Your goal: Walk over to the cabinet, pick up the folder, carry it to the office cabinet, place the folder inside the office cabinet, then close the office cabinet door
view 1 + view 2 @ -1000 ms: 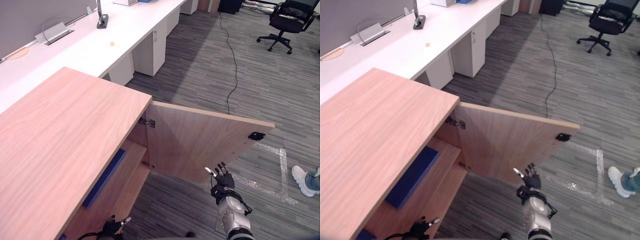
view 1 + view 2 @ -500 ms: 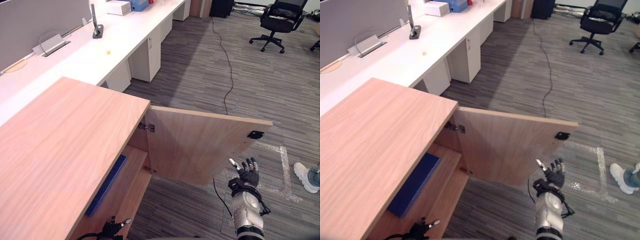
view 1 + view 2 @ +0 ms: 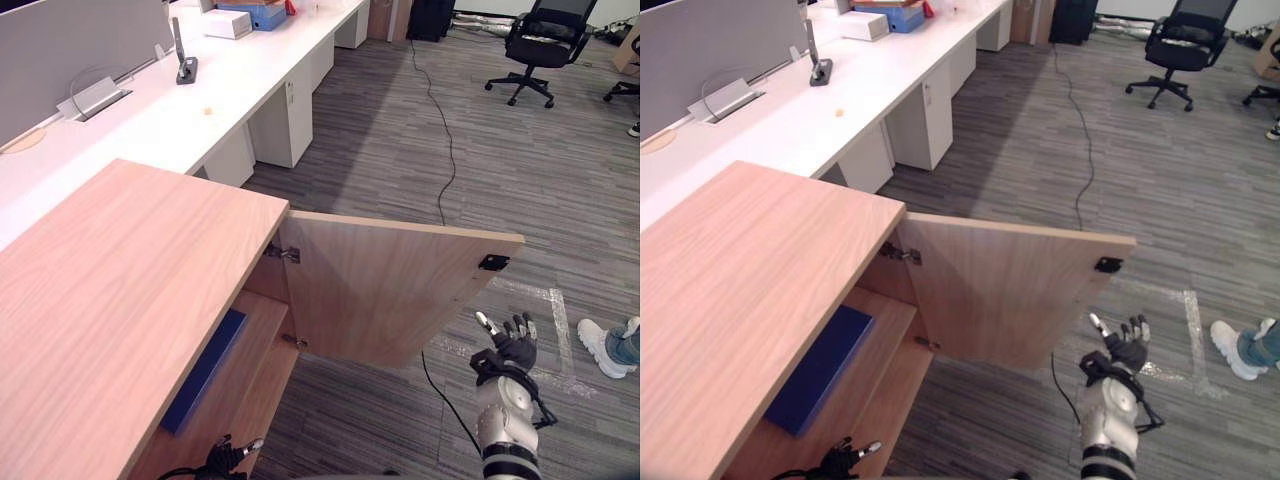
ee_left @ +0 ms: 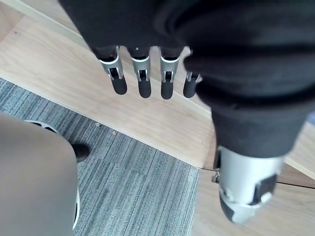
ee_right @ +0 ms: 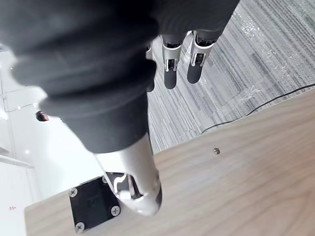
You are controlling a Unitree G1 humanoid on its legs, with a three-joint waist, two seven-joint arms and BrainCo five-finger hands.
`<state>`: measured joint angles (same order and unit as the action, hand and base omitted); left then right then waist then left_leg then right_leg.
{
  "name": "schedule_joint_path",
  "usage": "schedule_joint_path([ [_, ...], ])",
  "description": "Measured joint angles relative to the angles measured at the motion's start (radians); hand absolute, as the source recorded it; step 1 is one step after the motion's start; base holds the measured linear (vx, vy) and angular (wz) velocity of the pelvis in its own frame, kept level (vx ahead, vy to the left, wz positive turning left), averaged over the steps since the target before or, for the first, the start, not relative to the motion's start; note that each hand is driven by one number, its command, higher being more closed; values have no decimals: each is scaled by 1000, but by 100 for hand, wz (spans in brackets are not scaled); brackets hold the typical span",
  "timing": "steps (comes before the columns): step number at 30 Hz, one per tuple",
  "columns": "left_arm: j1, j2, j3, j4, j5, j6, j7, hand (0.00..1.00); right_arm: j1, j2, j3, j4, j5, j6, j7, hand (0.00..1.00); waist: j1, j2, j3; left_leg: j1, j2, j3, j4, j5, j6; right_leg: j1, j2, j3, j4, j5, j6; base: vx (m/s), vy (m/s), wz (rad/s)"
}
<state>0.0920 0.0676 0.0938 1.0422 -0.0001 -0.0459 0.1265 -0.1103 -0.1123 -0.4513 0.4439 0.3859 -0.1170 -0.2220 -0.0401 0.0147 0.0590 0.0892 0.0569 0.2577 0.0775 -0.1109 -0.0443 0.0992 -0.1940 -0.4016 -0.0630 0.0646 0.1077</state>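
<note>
In the left eye view a light wooden office cabinet with a broad flat top stands low in front. Its hinged wooden door is swung wide open over the grey striped carpet floor, and a flat dark blue folder lies on the upper shelf inside, just under the top. The right hand hangs beyond the door's free edge, near it but apart, its fingers straight and spread, holding nothing. The left hand shows at the bottom edge, before the open compartment. A long white desk runs behind the cabinet, a black wheeled office chair stands far off, and a person's white shoe rests on the carpet at the right. In the right eye view the folder lies flat on the shelf, apart from both hands, and a small black latch plate sits at the door's upper outer corner. In the left wrist view the left hand's fingers are straight and side by side, thumb out to one side, grasping nothing, above a cabinet board and carpet. In the right wrist view the right hand's fingers are straight and slightly apart, empty, with the door's inner face and the latch plate just beside the thumb
</note>
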Motion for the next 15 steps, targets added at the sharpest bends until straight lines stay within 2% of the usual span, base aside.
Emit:
schedule_joint_path([
  [4,3,1,0,-19,0,-2,-1,0,-104,-110,26,74,-8,4,4,0,0,1,21,-3,-2,-4,-7,16,-3,-4,0,-1,0,5,3,-87,-36,2],
  [7,4,7,0,-24,0,-3,-2,0,-184,-225,118,134,-11,7,45,0,0,0,28,-5,-3,-14,-27,37,-4,-8,2,-5,-3,11,1,-102,-42,8],
  [9,4,13,0,-24,-1,-5,-6,0,-245,-291,208,170,-9,9,104,0,2,-1,31,-3,-5,-23,-41,52,-4,-8,5,-10,-3,13,-2,-77,-28,10],
  [15,5,24,0,-25,-5,-18,-27,0,-333,-366,303,267,-9,19,174,0,4,0,48,-10,-8,-37,-44,67,-3,-7,4,-28,-3,20,-8,-76,-12,7],
])
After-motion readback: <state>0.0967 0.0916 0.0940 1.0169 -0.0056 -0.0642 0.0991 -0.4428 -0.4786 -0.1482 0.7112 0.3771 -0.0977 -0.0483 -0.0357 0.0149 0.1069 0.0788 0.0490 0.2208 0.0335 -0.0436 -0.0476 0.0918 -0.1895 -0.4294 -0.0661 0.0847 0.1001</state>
